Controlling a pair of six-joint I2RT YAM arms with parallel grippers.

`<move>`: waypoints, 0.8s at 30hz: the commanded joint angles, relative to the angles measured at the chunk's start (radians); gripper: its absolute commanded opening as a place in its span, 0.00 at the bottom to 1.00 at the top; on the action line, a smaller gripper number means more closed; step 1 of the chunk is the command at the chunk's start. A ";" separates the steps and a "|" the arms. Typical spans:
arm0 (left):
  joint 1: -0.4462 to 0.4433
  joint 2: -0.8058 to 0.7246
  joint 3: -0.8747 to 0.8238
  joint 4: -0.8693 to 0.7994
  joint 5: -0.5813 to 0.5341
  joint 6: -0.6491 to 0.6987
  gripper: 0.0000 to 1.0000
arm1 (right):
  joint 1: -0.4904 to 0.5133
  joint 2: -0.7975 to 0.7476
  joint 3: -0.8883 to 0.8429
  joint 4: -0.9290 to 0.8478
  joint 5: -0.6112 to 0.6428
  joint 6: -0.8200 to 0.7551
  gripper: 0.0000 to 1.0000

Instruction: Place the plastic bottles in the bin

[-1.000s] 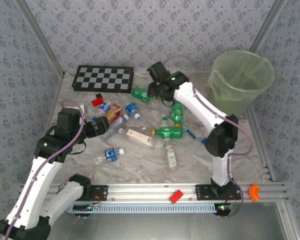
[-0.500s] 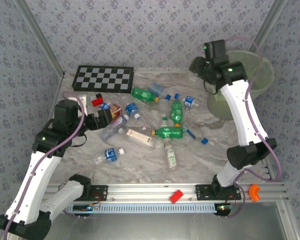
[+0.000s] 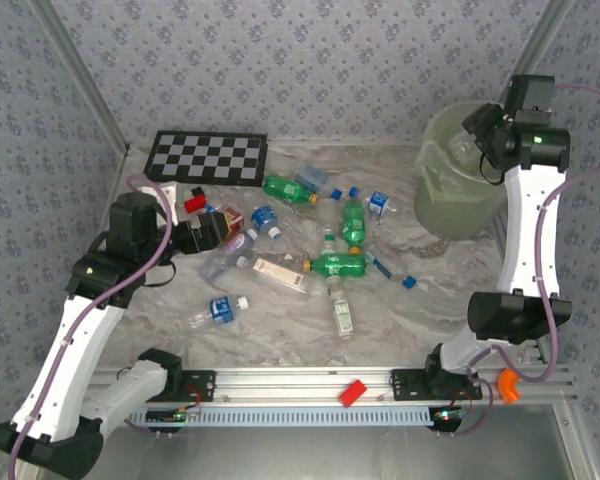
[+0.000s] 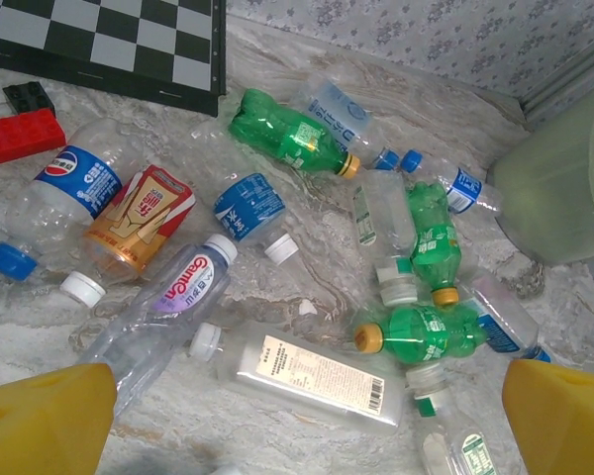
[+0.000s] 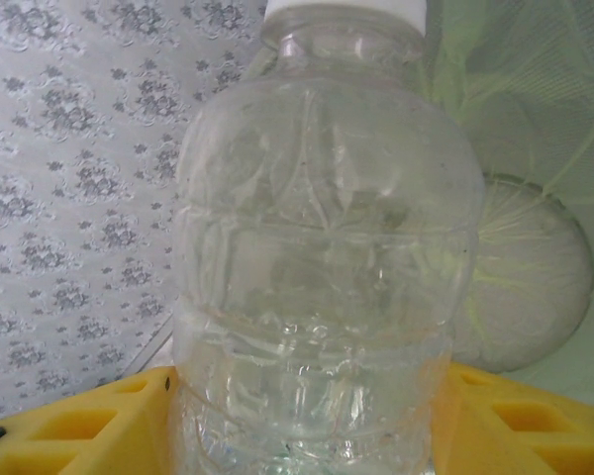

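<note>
Right gripper (image 5: 307,435) part-closed on a clear bottle (image 5: 317,247), pinched low on the body with the cap pointing away from the fingers, so it should fall clear when let go; it's held at the mouth of the bin (image 3: 450,205) in the table's (image 3: 460,300) far right corner, so I'd judge release is the step in hand. Left gripper (image 4: 302,426) jaws fully spread, holding nothing, hovering over the loose bottles (image 4: 289,134) strewn from the table's middle toward its far left; probably lining up the next pick.
</note>
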 commanded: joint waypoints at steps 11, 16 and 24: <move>-0.007 0.006 0.041 0.015 0.006 0.002 1.00 | -0.075 0.175 0.105 -0.025 -0.060 0.021 0.63; -0.008 0.004 0.039 0.014 -0.005 -0.003 1.00 | -0.080 0.196 0.103 -0.029 -0.058 0.024 0.63; -0.008 0.015 0.036 0.014 -0.010 -0.012 1.00 | -0.081 0.197 0.107 -0.028 -0.062 0.029 1.00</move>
